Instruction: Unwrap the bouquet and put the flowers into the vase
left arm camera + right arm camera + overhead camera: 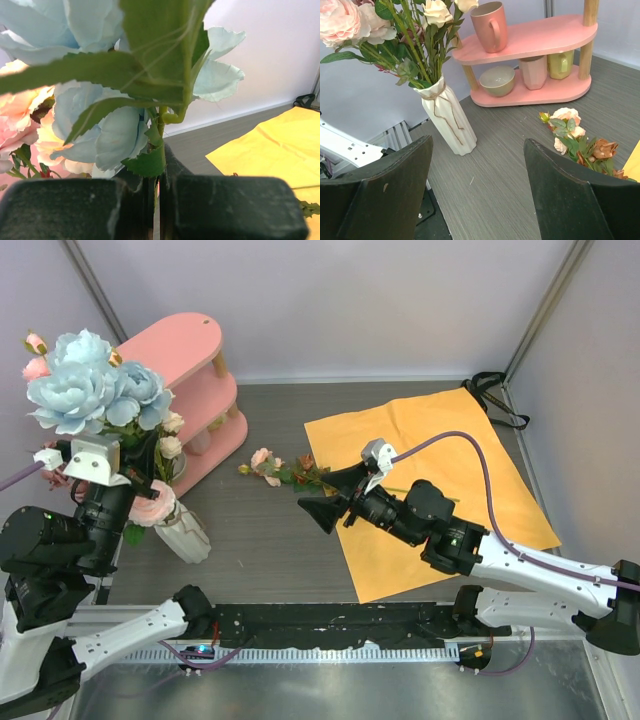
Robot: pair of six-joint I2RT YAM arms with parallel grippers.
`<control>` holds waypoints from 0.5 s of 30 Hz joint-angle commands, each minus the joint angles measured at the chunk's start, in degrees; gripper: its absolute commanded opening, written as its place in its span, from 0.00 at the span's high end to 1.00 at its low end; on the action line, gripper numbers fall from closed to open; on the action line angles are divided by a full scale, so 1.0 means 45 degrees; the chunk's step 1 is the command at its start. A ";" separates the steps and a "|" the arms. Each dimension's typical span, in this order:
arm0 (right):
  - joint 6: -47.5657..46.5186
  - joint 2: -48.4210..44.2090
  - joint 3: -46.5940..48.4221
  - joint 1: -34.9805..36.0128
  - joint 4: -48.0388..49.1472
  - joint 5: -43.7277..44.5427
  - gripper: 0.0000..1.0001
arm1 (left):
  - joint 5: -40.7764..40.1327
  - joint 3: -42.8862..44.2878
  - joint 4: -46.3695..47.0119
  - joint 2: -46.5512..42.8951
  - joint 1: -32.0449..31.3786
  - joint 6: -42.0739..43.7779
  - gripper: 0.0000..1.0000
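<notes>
One pink shelf (185, 350) beside vase (186, 533), holding cups (490, 26)

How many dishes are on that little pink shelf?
4: a pink mug on the middle tier; a bowl, a pink cup and a green mug on the lower tier. Others may be hidden.

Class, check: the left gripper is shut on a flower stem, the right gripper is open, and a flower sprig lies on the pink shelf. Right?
No. The sprig lies on the table at the orange sheet's edge, not on the pink shelf, as the top view shows. The rest holds: left gripper shut on a stem, right gripper open.
</notes>
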 commanded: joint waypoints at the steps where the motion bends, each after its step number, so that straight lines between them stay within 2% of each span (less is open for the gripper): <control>1: -0.0142 -0.0239 0.0035 0.0039 0.0352 0.0249 0.21 | -0.0484 -0.0172 0.0786 -0.0206 -0.0030 -0.0080 1.00; 8: -0.0084 -0.0435 -0.0141 0.0020 0.0332 0.0367 0.21 | -0.1167 -0.0775 0.0843 -0.0342 -0.0030 -0.0333 1.00; 15: -0.0064 -0.0299 -0.0278 0.0019 0.0429 0.0406 0.21 | -0.3646 -0.2241 0.1587 -0.0829 -0.0030 -0.1291 1.00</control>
